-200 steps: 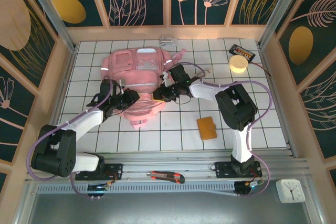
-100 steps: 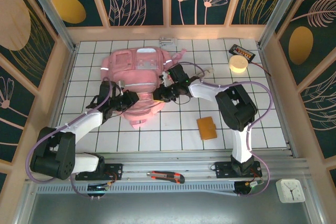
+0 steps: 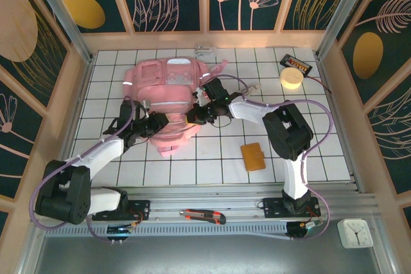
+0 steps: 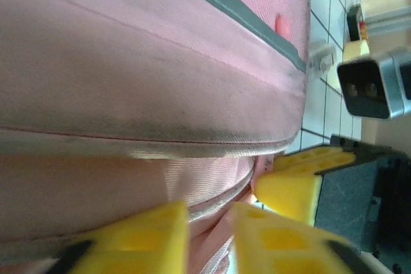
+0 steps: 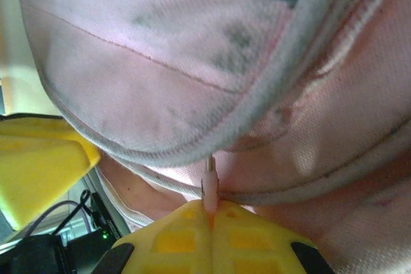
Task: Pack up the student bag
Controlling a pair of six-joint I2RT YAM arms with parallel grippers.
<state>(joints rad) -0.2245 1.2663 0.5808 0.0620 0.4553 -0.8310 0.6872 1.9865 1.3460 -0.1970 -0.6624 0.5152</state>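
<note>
The student bag (image 3: 164, 91), a big pink backpack with pale strips, lies at the back left of the tiled table. My left gripper (image 3: 156, 124) is at its near left edge. In the left wrist view the two yellow fingers (image 4: 146, 239) stand slightly apart, with a pink seam of the bag (image 4: 160, 94) lying in the gap. My right gripper (image 3: 196, 117) is at the bag's near right edge. In the right wrist view its fingers (image 5: 257, 239) are pressed together on a small pink zipper pull (image 5: 210, 187) of the bag (image 5: 160, 62).
A yellow tape roll (image 3: 291, 79) and a black device (image 3: 297, 64) sit at the back right. An orange-brown wallet (image 3: 253, 156) lies right of centre. A utility knife (image 3: 202, 216) and a small clock (image 3: 355, 232) rest on the front rail. Wooden walls (image 3: 70, 94) ring the table.
The right fingers have closed fully on the zipper pull. The left fingers have parted a little. Both grippers stay at the bag's near edge.
</note>
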